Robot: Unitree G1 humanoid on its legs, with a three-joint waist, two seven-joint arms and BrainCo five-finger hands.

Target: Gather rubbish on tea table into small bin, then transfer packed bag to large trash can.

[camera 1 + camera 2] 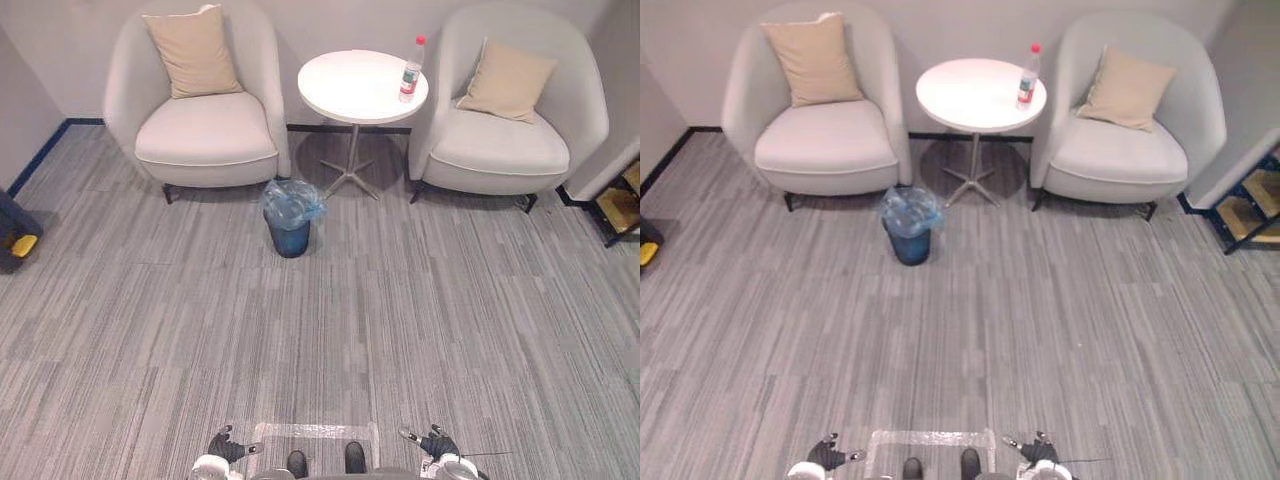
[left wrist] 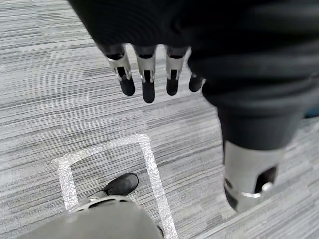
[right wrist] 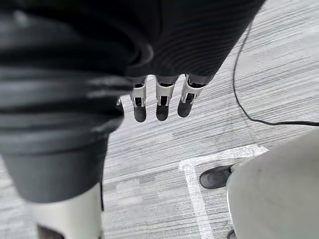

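Note:
A clear plastic bottle [image 1: 410,71] with a red cap stands upright on the right edge of the round white tea table [image 1: 350,85], far ahead between two armchairs. In front of the table a small dark blue bin [image 1: 290,215] with a crumpled clear blue bag liner stands on the carpet. My left hand [image 1: 228,447] hangs low at my side, fingers [image 2: 147,74] straight and holding nothing. My right hand [image 1: 436,441] hangs the same way on the other side, fingers [image 3: 160,99] relaxed and empty. Both hands are far from the table and bin.
Two pale armchairs [image 1: 200,120] [image 1: 510,130] with beige cushions flank the table against the wall. A dark object with a yellow part [image 1: 18,238] sits at the left edge, a low shelf [image 1: 622,200] at the right. White tape marks a square [image 1: 315,432] on the grey carpet.

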